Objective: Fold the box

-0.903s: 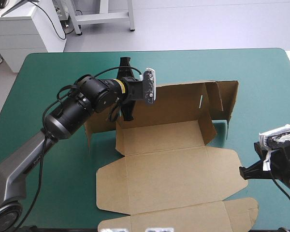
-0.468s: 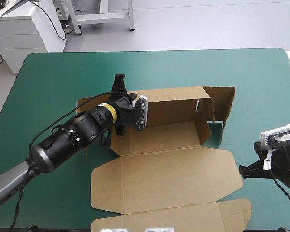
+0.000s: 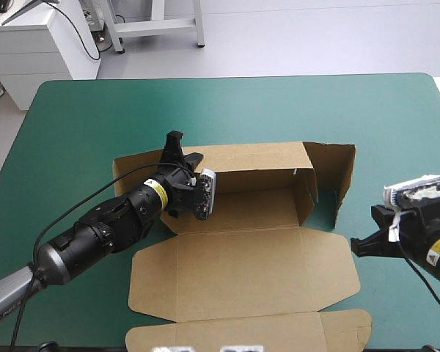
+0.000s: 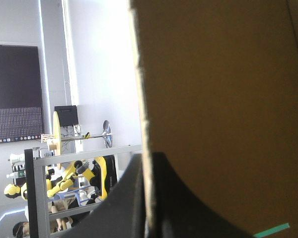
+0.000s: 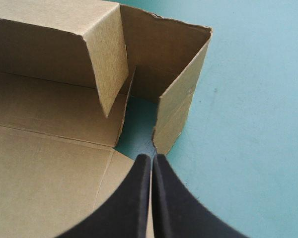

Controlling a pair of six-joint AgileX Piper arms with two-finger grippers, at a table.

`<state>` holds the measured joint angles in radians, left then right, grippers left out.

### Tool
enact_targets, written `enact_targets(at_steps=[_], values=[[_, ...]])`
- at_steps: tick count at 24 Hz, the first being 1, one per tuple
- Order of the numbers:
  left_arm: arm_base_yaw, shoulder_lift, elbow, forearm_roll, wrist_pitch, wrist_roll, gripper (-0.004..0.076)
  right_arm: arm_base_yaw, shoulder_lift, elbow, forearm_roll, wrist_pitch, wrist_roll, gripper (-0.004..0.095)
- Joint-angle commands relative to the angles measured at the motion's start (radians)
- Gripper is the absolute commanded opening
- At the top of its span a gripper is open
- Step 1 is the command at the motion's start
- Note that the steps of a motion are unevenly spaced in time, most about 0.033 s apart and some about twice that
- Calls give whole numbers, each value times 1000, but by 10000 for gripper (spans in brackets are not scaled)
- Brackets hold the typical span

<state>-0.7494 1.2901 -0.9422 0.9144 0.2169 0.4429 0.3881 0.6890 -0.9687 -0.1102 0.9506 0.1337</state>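
Left claw (image 3: 182, 150) clamps rear wall (image 3: 257, 158) of brown box (image 3: 235, 209), apparently keeping it upright for tucking. Right claw (image 5: 151, 157), fingers pressed together and empty, points at raised side flap (image 5: 181, 114) just ahead, likely poised to nudge it inward. Box lies mid-counter (image 3: 81, 125), lid panels (image 3: 242, 271) flat.

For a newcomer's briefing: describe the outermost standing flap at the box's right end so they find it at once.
On the teal-green table lies the brown box. At its right end two flaps stand; the outermost flap is the one nearest the right gripper, with a strip of bare cover between it and its inner neighbour.
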Motion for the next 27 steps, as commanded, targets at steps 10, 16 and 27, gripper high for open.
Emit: enact_targets(at_steps=[10, 16, 27], values=[[-4, -32, -21, 58, -9, -61, -8, -5, 369, -395, -84, -46, -35, -2], [-4, -32, -21, 58, -2, -112, -8, -16, 613, -605, -91, 38, -35, -6], [-4, -32, -21, 62, 3, -134, -8, -261, 954, -813, 202, 162, -178, -21]])
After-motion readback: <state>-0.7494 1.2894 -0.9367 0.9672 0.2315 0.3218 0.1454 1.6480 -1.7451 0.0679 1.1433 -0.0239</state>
